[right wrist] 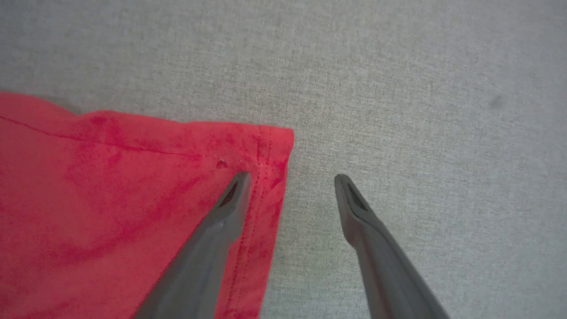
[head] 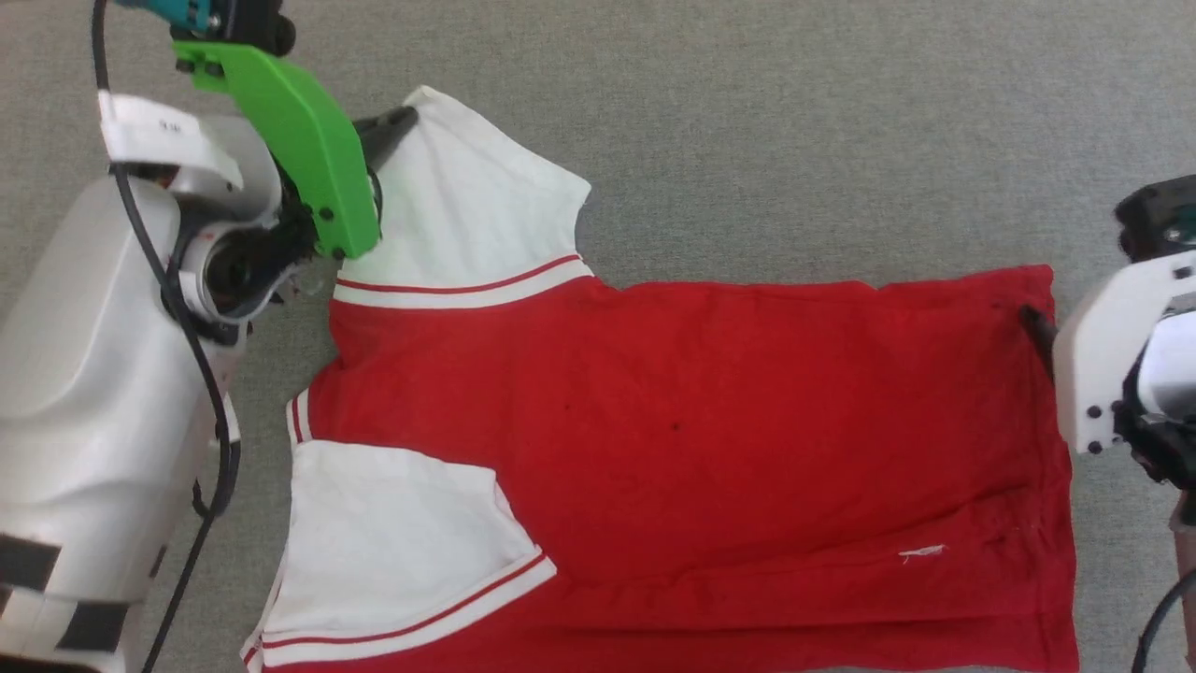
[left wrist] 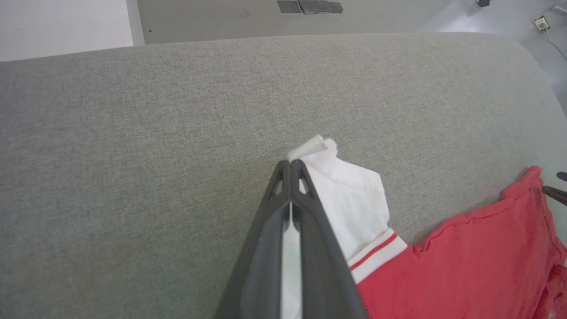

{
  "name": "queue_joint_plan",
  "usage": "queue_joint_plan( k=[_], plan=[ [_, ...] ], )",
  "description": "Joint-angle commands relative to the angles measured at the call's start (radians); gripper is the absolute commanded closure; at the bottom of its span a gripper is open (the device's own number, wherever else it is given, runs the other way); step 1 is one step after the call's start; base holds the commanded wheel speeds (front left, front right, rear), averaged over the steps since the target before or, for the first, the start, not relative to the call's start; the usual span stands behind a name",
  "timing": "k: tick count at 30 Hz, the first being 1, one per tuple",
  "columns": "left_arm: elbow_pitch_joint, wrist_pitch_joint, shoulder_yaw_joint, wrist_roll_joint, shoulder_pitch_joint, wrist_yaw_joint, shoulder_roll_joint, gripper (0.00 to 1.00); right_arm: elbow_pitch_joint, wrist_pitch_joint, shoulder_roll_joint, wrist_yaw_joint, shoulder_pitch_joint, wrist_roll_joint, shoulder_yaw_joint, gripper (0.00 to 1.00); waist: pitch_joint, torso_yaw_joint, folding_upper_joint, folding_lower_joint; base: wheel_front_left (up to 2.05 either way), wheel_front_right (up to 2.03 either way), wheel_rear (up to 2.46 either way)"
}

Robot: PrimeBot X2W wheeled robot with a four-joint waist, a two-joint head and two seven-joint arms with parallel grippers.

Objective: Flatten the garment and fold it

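Note:
The garment (head: 691,430) lies spread on the grey cloth surface, plain red side up, collar end to the left and hem to the right. Of its two white sleeves with red-white trim at the left, the far one points up and the near one is folded in over the red body. My left gripper (head: 404,120) is shut on the tip of the far white sleeve (left wrist: 354,199); in the left wrist view its fingers (left wrist: 290,165) pinch white cloth, which pokes out past the tips. My right gripper (right wrist: 292,177) stands open at the hem's far corner (right wrist: 270,146), one finger (right wrist: 234,195) over the red cloth and the other over bare surface.
The grey upholstered surface (head: 841,140) runs wide beyond the shirt. In the left wrist view its rounded far edge (left wrist: 527,48) shows, with pale floor and a wall socket (left wrist: 541,23) past it. A black cable (head: 201,374) hangs along my left arm.

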Motion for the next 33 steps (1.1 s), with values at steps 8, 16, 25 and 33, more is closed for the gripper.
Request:
queue_joint_plan(
  k=[8, 16, 25, 33],
  plan=[
    [-0.141, -0.002, 0.012, -0.012, 0.086, 0.029, 0.037, 1.00, 0.090, 0.039, -0.050, -0.002, -0.039, 0.000, 0.101, 0.00, 0.010, 0.018, 0.0000, 0.0000, 0.00, 0.00, 0.00],
    [-0.219, -0.047, 0.042, -0.022, 0.135, 0.033, 0.057, 1.00, 0.102, -0.041, -0.058, -0.002, -0.032, 0.059, 0.038, 1.00, -0.058, 0.017, 0.0000, 0.0000, 0.00, 0.00, 0.00],
    [-0.400, -0.125, 0.124, -0.092, 0.373, 0.089, 0.088, 1.00, 0.055, -0.133, -0.016, -0.002, 0.118, 0.086, -0.018, 1.00, -0.189, 0.017, 0.0000, 0.0000, 0.00, 0.00, 0.00],
    [-0.533, -0.209, 0.215, -0.165, 0.718, 0.188, 0.094, 1.00, 0.077, -0.168, 0.031, -0.002, 0.254, 0.089, -0.057, 1.00, -0.282, 0.032, 0.0000, 0.0000, 0.00, 0.00, 0.00]
  ],
)
